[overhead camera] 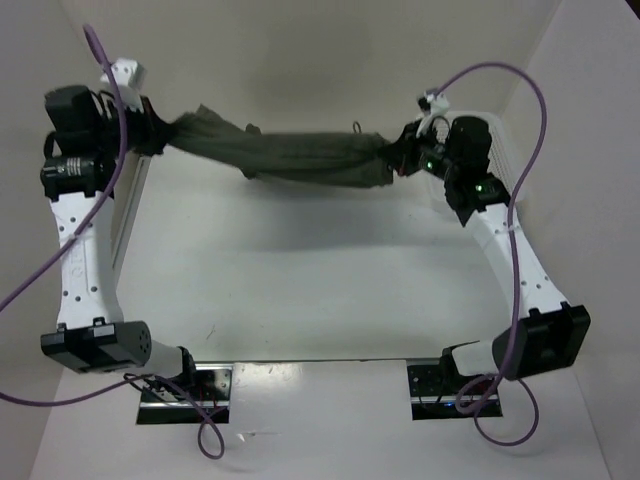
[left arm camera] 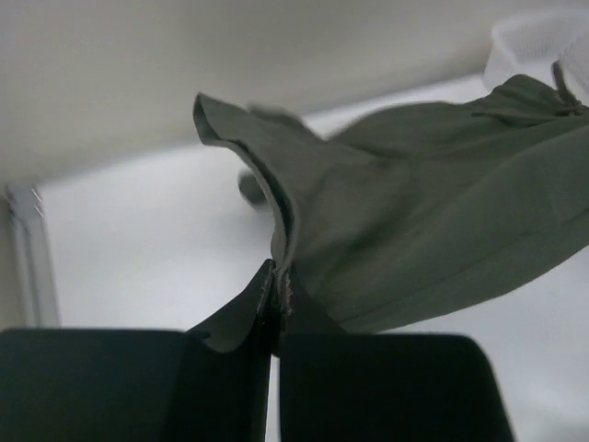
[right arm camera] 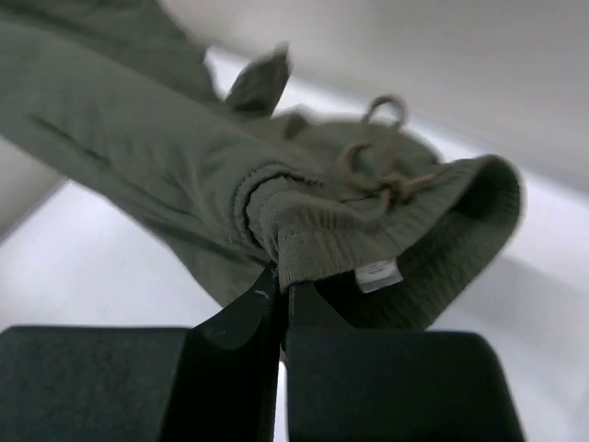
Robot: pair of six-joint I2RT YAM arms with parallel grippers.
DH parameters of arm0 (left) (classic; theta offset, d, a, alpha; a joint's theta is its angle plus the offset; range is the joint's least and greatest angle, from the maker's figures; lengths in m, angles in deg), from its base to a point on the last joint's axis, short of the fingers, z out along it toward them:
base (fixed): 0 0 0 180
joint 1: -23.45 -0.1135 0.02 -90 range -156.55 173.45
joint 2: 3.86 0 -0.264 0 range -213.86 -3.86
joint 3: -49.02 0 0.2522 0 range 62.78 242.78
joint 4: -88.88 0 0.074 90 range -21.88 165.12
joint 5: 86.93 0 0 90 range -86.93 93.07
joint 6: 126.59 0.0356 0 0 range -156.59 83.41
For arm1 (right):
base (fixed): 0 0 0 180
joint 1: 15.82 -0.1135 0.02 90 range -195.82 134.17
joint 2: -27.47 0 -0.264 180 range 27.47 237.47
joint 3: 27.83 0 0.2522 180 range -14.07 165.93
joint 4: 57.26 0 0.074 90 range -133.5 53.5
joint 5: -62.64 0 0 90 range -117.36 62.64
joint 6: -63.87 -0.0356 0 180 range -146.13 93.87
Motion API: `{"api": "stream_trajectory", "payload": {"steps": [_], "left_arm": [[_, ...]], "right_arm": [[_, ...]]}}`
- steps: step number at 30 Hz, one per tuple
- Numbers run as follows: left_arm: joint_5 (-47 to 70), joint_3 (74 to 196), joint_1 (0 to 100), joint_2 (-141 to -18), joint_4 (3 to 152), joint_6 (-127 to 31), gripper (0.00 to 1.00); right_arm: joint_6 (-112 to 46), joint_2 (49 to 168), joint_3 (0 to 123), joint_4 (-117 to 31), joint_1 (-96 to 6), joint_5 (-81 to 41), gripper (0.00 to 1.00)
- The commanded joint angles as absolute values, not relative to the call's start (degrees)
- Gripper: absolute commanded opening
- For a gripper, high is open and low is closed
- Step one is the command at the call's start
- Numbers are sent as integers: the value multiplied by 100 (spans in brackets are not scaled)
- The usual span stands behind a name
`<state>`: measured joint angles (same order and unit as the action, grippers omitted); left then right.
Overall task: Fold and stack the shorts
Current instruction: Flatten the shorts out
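The left arm is reaching up the left side of the bench, and the left jaws are pressing tightly together on a hemmed edge of the shorts. In the left wrist view that edge of the olive-grey shorts is rising out of the pinch and curling over, with the rest of the cloth billowing off to the right.

The shorts are hanging in the air above the bench, not touching it. They are stretching as a twisted, wrinkled band from the left jaws across to the right jaws and sagging a little in the middle.

The right jaws are likewise clamping fully down on the shorts, gripping the ribbed waistband. The knotted drawstring is dangling just above the pinch, and a small white label is showing inside the waistband beside it. The right arm is leaning in from the right side of the bench.
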<state>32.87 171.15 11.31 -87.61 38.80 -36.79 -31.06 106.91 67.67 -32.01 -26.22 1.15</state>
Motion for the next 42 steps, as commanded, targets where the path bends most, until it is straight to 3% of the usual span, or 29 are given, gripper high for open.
{"api": "stream_trajectory", "payload": {"steps": [1,3,9,17,23,26,27,31,35,36,37,39,40,42], "left_arm": [[3103,15695,1079,-8606,3145,-3659,0],[3023,14482,1131,-8227,2995,-3659,0],[2294,12537,1448,-7910,2757,-3659,0],[1881,12711,1518,-7971,2433,-3659,0],[1354,12896,1650,-7901,1801,-3659,11],[1248,12747,1896,-7752,1440,-3659,20],[1248,12686,1896,-7699,1204,-3659,28],[1300,12544,1967,-7647,841,-3659,39],[1300,12798,1967,-7715,1358,-3659,51],[1300,12912,1967,-7821,1499,-3659,53],[1187,13114,1967,-7944,1892,-3659,54],[1073,13186,1967,-8357,2403,-3659,55],[1020,13264,1967,-8724,2849,-3659,55],[1089,13475,2019,-9138,3134,-3659,55]], "right_arm": [[-3043,10324,5548,-3138,-2751,533,0],[-2922,10271,4899,-2857,-2891,455,0],[-2946,10209,3982,-2162,-3525,-319,0],[-2807,10323,3998,-1362,-3639,-265,11],[-2754,10201,4691,-343,-3884,-757,23],[-2807,10130,5105,228,-4017,-829,43],[-2807,10078,5202,525,-4069,-829,61],[-2886,9710,5492,651,-4070,-1030,78],[-3349,9427,5476,-111,-4070,-1241,76],[-3499,9427,5327,-348,-4070,-1242,70],[-3640,9549,5248,-733,-4122,-1242,55],[-3781,9961,4941,-1009,-4332,-1302,40],[-3782,10120,4852,-1166,-4429,-1434,26],[-3835,10542,4650,-1168,-4701,-1601,11]]}}
